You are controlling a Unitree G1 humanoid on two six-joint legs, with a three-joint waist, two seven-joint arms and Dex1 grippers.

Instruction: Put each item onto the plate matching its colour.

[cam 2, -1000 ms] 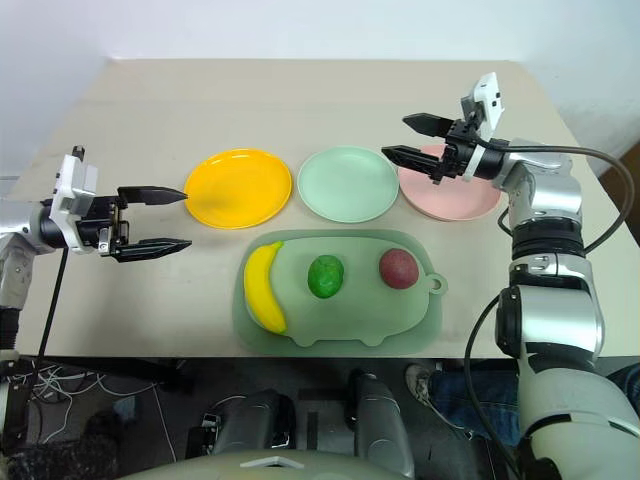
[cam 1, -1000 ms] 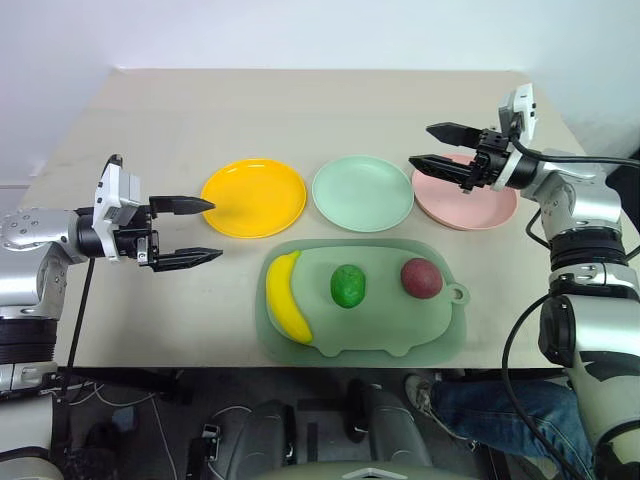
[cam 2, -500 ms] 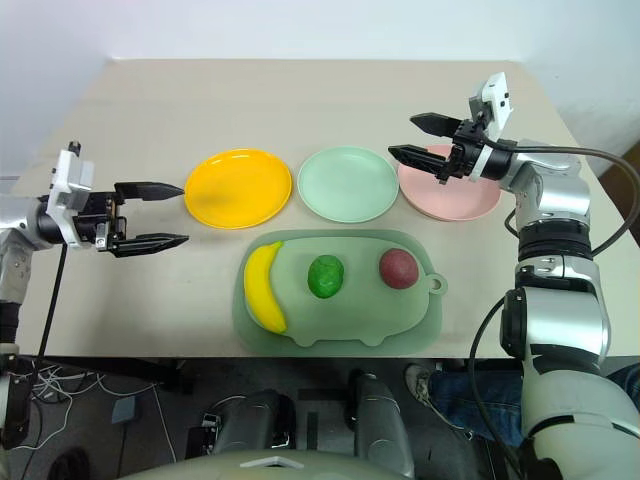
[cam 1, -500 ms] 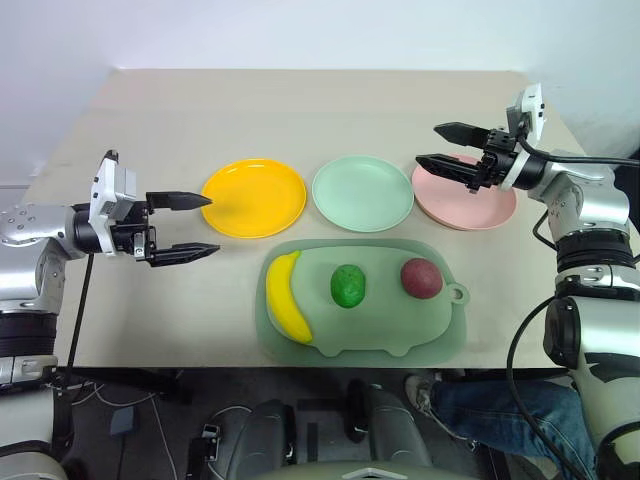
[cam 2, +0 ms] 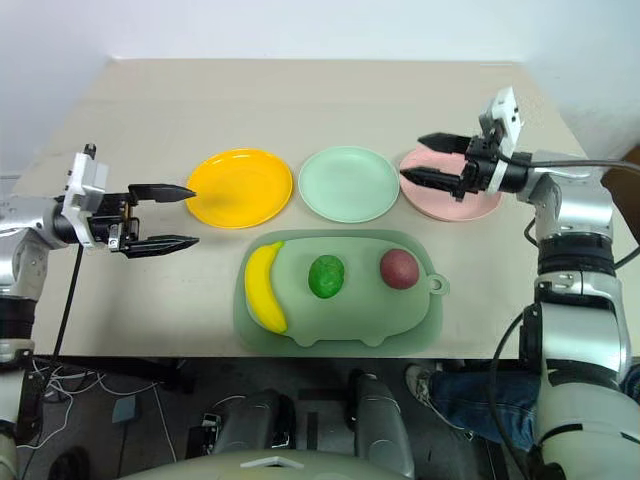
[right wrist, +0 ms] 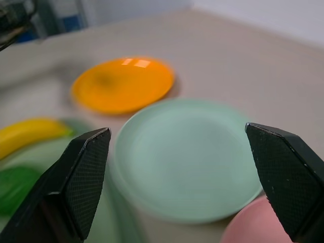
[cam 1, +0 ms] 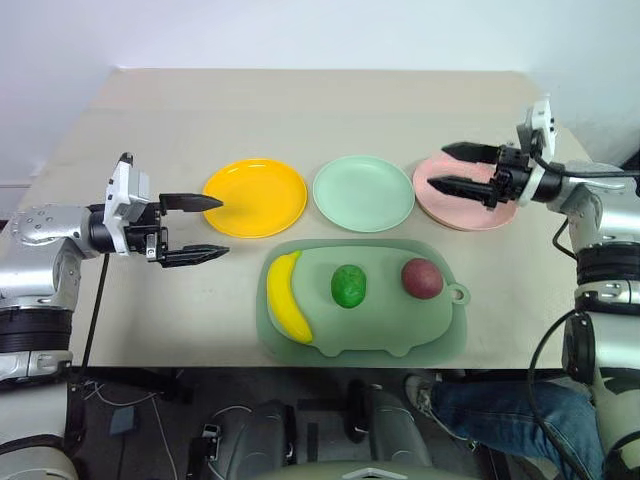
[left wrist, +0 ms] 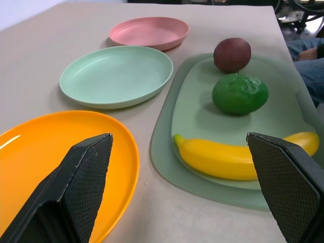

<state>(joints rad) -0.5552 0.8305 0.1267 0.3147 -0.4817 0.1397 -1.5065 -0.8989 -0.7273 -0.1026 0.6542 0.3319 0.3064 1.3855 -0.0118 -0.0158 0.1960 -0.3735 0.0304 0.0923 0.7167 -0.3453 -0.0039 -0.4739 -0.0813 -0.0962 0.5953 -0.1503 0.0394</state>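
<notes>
Beige matte table — it spans the frame, bearing everything below. Large pale-green plastic board with a side tab, lower centre, carries all three toy foods in a row: the curved smooth yellow banana at its left end, long axis running roughly top to bottom of the frame; the round bumpy green fruit in the middle; the round dark-red fruit at the right.

Above the board lie three same-sized shallow round plastic plates, all bare: yellow-orange plate left, pale mint-green plate centre, pink plate right.

Left gripper hovers at centre left, its two black fingers spread wide and holding nothing, pointing toward frame right; the banana lies to its lower right and the yellow-orange plate is the nearest item to it. Right gripper hangs over the pink plate, likewise wide and empty — the red fruit lies just below it in the frame.
</notes>
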